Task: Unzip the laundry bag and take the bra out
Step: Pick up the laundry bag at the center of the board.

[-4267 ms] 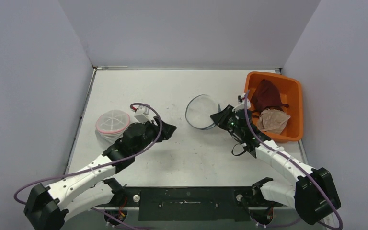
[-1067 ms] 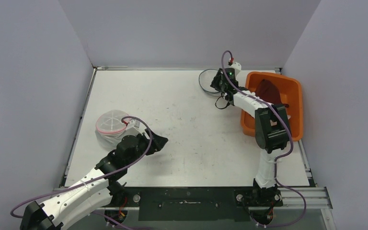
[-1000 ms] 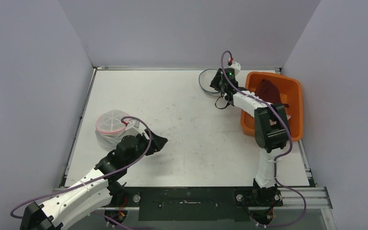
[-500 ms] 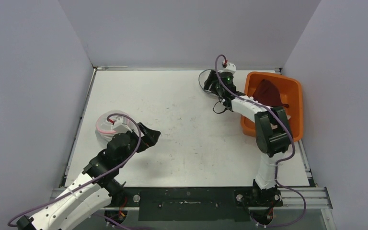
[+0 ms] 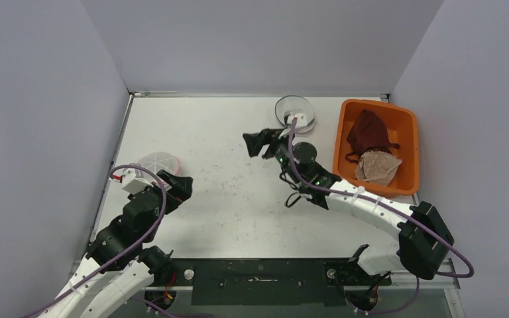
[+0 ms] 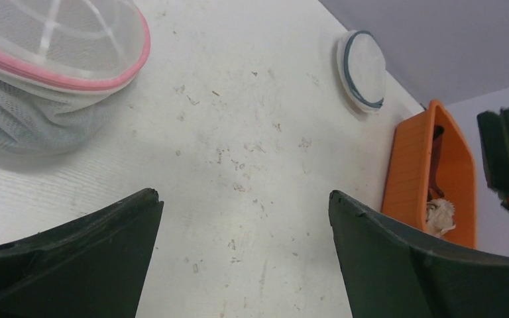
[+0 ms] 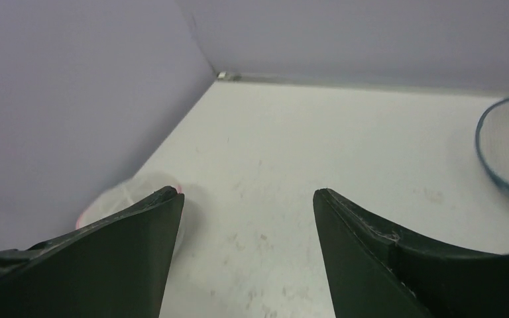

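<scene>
A round mesh laundry bag with a pink rim (image 5: 154, 164) lies at the table's left, also in the left wrist view (image 6: 53, 53) and partly in the right wrist view (image 7: 127, 193). I cannot tell what is inside it. A second mesh laundry bag with a grey rim (image 5: 295, 111) lies at the far edge. A dark red bra (image 5: 369, 131) and a beige one (image 5: 378, 165) lie in the orange bin (image 5: 407, 142). My left gripper (image 5: 179, 183) is open and empty beside the pink bag. My right gripper (image 5: 256, 143) hangs open and empty over mid-table.
The orange bin (image 6: 411, 165) stands at the right side of the table, near the right wall. Grey walls close off the left, far and right sides. The right arm's links stretch across the near right of the table (image 5: 364, 202).
My right gripper has let go of the grey-rimmed bag at the far edge and swung back toward mid-table, jaws widening. My left arm has drawn back to the near left and opened.
</scene>
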Controlling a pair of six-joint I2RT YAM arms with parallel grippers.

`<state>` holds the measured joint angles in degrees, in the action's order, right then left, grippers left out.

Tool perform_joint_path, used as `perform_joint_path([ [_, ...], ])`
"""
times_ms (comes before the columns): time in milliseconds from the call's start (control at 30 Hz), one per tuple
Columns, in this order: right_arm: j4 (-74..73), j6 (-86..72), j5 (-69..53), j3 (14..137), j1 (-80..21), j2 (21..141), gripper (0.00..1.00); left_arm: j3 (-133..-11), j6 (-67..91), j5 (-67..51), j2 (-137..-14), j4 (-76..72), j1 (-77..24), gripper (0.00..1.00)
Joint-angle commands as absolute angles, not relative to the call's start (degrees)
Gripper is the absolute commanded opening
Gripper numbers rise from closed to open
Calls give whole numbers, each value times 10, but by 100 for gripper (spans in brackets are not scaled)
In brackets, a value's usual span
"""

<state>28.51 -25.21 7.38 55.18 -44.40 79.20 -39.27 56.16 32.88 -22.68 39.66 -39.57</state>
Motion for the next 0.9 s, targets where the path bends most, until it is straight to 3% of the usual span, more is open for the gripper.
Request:
perform_joint_path([
  [0, 333, -209, 113, 422, -539, 743, 73, -413, 599, 335, -285, 446, -392, 96],
  [300, 400, -355, 177, 159, -626, 641, 73, -395, 696, 483, -186, 431, -381, 96],
  [533, 427, -394, 247, 112, -721, 655, 73, -436, 703, 550, -250, 476, -375, 96],
  [700, 429, -386, 317, 120, -782, 668, 73, -453, 612, 392, -321, 404, -283, 96],
  [867, 381, -388, 350, 124, -806, 635, 73, -484, 564, 191, -372, 416, -66, 96],
])
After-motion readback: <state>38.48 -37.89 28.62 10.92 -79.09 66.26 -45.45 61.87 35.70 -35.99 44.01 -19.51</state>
